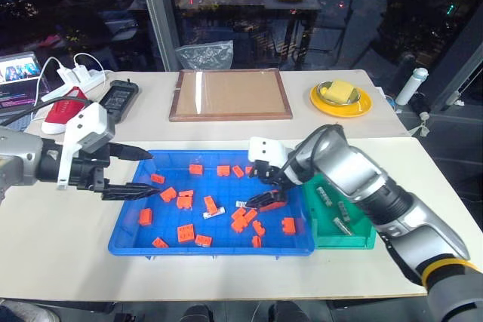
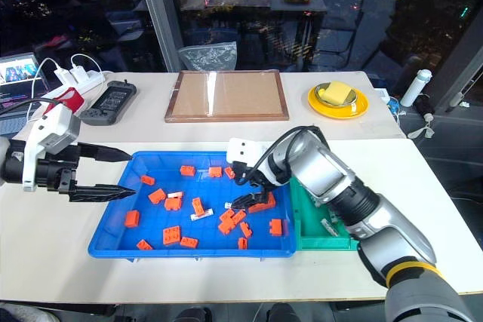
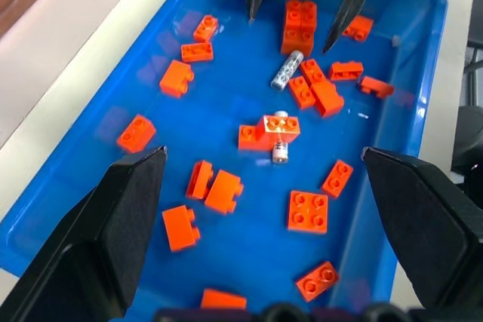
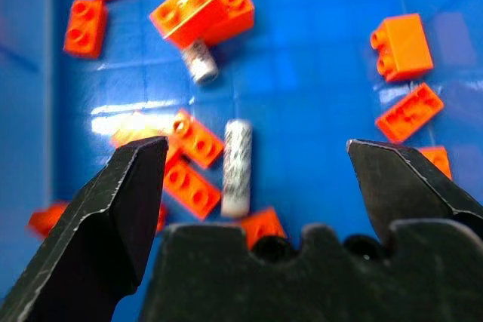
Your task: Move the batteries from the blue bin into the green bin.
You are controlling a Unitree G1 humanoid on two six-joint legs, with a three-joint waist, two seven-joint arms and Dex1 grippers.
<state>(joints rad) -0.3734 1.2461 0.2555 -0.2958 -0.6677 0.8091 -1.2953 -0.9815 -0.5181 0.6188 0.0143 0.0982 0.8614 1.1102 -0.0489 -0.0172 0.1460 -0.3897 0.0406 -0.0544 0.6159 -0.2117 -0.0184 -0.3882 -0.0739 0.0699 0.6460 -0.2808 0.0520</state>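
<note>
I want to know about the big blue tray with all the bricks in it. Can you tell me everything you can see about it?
The blue bin is a wide, shallow rectangular tray of shiny blue plastic with a raised rim. It lies flat on the pale table, its right side against the green bin. Orange bricks lie scattered inside, with batteries among them. The open right end effector hovers over its right part.

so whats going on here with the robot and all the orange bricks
A two-armed robot is sorting small silver-grey cylindrical batteries out of a wide shallow blue plastic tray scattered with orange toy bricks into a small deep green plastic bin beside it. A few batteries already lie in the green bin. The right gripper hangs open and empty over a battery lying among the bricks in the tray. The left gripper is open and empty at the tray's other end.
</note>
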